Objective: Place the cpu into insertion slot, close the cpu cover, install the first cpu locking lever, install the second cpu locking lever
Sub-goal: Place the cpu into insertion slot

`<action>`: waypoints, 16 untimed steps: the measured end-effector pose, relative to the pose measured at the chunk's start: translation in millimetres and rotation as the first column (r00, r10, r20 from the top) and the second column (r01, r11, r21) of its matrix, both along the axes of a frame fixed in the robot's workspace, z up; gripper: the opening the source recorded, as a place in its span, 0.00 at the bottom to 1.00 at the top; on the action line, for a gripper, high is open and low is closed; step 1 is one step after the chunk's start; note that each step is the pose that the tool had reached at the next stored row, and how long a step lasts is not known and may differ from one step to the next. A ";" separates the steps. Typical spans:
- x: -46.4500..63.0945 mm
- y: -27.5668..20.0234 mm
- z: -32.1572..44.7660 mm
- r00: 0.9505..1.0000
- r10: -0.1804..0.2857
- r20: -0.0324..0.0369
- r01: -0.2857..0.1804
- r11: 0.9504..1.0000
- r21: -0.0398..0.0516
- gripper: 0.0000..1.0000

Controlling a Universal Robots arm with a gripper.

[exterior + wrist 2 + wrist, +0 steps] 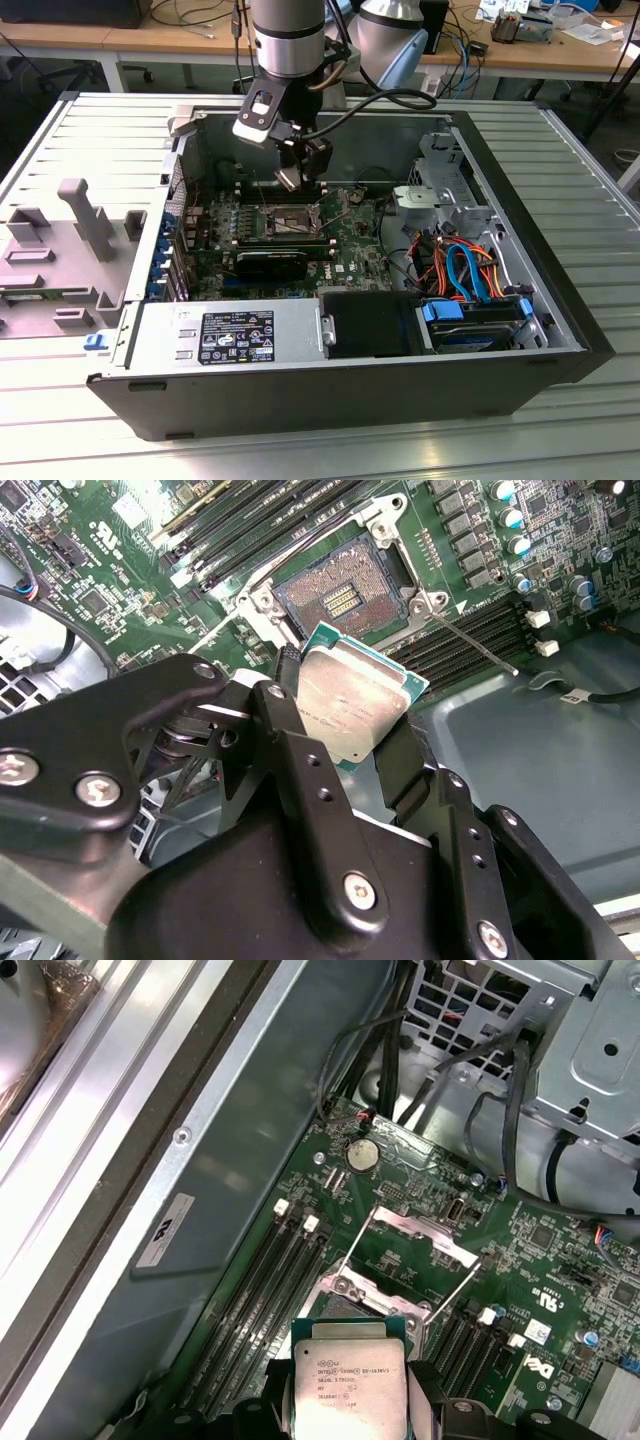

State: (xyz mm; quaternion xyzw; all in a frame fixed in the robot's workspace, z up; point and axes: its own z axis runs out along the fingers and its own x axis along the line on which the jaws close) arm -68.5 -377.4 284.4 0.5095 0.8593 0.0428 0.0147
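Black tool (343,712) is clamped on 2 edges of the cpu (352,695), a flat silver-grey square on green backing, held tilted in the air. In the exterior view the insertion slot (290,221), dark and silver-rimmed, lies at 6 o'clock of the tool, apart. The thin cpu cover (425,1240) stands open. Step 1 is in hand; seating likely calls for levelling and squaring.

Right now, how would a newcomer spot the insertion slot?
Inside the open computer case, find the green motherboard. The insertion slot is its square, silver-rimmed socket of gold contacts, near the cpu the gripper holds; neighbouring memory slots are long, narrow, black.
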 end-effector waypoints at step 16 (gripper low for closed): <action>0.0 0.0 -0.1 1.000 -0.021 0.000 0.021 1.000 0.000 0.55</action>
